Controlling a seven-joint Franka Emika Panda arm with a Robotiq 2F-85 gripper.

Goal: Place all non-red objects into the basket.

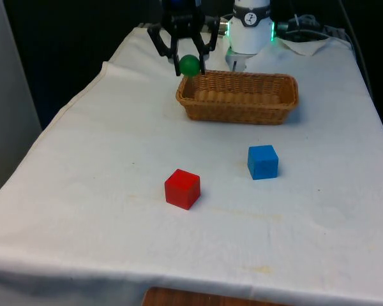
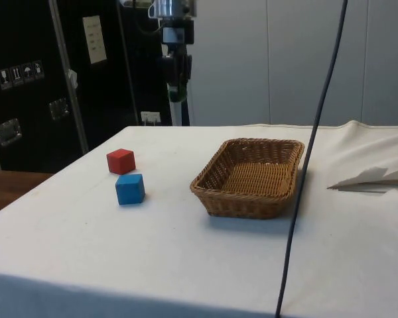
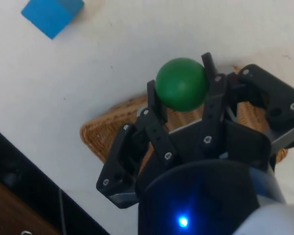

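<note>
Gripper: we see the gripper point(image 1: 190, 65) raised above the table with its fingers point(image 3: 214, 98) clamped on a green ball point(image 1: 189, 65); in the wrist view each finger presses one flank of the ball point(image 3: 182, 83).
Ball: it hangs in the air over the cloth, short of the basket, on the cubes' side. We judge it not yet squarely above the floor of the basket.
How the ball handles: we take it for light and stiff, with a smooth round skin that could slip or roll. The hold lies across its widest part, which we think is the safest place. Dropped on the rim, it could bounce out onto the cloth point(image 1: 83, 191), so we would carry it well in before letting go.
Basket: brown wicker, oblong, with nothing in it that we can make out in the side view point(image 2: 251, 196).
Blue cube: the cube point(image 1: 262, 161) sits on the cloth well short of the basket, towards the front view's right. It is not red, so we count it as still to go in. Flat faces and sharp edges should give parallel fingers a firm seat on two opposite sides; we guess it is light and rigid.
Red cube: it point(image 1: 182, 189) rests near the blue one, apart from it, and we judge it should stay on the table.
Progress: we reckon the first of two objects is near its drop.
</note>
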